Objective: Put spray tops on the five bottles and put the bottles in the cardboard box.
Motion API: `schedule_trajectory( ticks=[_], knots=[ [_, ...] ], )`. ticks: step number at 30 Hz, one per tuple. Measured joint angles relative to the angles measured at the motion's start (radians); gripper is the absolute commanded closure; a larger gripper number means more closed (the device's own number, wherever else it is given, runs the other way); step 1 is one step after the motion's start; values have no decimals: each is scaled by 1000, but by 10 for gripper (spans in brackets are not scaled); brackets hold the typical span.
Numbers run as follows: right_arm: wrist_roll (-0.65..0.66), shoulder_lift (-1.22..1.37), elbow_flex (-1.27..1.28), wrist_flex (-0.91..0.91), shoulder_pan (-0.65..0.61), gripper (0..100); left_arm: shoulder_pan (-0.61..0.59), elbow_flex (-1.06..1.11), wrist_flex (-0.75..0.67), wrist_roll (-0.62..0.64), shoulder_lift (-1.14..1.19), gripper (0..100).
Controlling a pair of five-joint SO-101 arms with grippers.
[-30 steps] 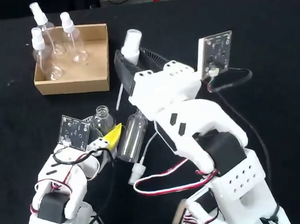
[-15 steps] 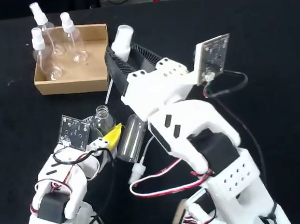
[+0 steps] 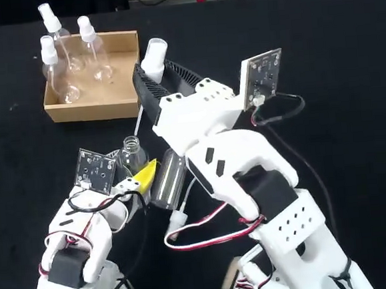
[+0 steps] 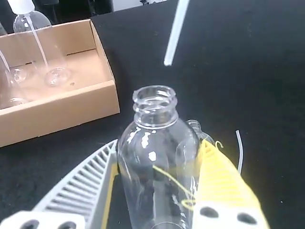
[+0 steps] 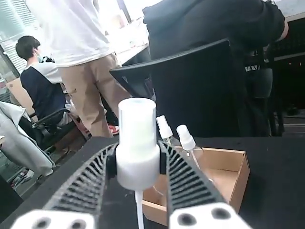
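Left wrist view: the left gripper [image 4: 157,148] pinches an uncapped bottle [image 4: 155,164] upright between its grey and yellow fingers, the open neck uppermost; beyond it the cardboard box [image 4: 71,102] sits on the black table [image 4: 248,57]; in the high view, three capped bottles [image 3: 53,65] stand inside the box, towards its left side; the right gripper [image 5: 137,153] is clamped on a white spray top [image 5: 137,119], held above the table just beside the box; its dip tube [image 3: 138,125] hangs down, the end near the open neck but apart from it; another bottle [image 3: 166,180] lies on its side just beside the left gripper, with a second spray top [image 3: 178,219] at its near end; whether that top is attached, I cannot tell.
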Motion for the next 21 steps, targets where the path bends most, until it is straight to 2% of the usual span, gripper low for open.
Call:
schedule_trajectory(
  ticks=[21],
  knots=[
    [0, 98, 77, -25, -29, 981, 0, 0, 0, 0, 0, 820]
  ],
)
